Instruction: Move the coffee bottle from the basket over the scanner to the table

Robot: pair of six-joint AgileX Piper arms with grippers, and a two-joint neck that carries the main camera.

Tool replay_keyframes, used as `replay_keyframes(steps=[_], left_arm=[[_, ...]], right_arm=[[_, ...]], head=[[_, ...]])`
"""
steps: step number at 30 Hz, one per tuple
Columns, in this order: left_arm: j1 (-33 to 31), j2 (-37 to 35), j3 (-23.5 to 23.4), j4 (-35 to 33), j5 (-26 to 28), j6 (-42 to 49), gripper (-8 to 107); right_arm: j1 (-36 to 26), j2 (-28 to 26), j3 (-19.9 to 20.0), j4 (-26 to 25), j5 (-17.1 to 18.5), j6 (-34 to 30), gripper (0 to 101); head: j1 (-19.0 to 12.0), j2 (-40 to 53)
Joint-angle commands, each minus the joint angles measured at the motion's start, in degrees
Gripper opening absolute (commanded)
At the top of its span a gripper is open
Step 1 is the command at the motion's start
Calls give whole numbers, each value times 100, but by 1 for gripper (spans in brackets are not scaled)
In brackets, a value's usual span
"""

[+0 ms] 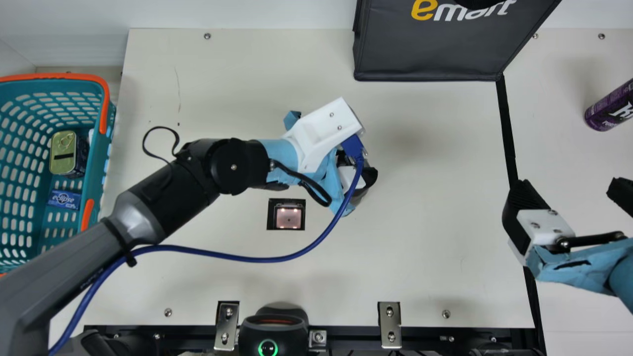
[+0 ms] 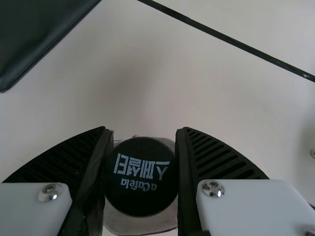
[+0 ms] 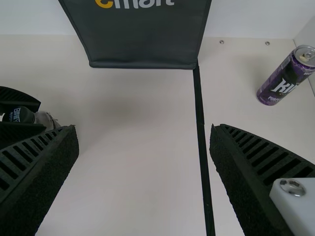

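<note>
While black bag stands near pale wall, dark strip crosses cream table.

Quantities were as follows: one left gripper and one right gripper, two in total; one coffee bottle; one basket; one gold-topped tin; one blue pack; one black bag; one purple can; one scanner window; one blue cable; two long steel brackets
</note>
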State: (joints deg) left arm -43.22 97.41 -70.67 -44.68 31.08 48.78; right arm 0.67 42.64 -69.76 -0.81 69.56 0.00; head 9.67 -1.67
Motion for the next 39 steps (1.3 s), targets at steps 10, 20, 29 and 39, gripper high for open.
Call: replay_keyframes(steps=[10,20,29,39], left_arm=[[74,76,-27,-13,48,-216,49],[391,-134,-53,-744,362,-170,82],[1085,-641,213,-1432,835,-79,90],[2226,-1660,665,-819,1381,-872,90]], right_arm=[[0,0,0,0,0,0,95],[0,0,0,0,0,0,95],[0,0,0,0,12,0,95],[0,0,0,0,12,0,95]], head=[[-175,9],[-175,9],[-175,9],[-175,9]])
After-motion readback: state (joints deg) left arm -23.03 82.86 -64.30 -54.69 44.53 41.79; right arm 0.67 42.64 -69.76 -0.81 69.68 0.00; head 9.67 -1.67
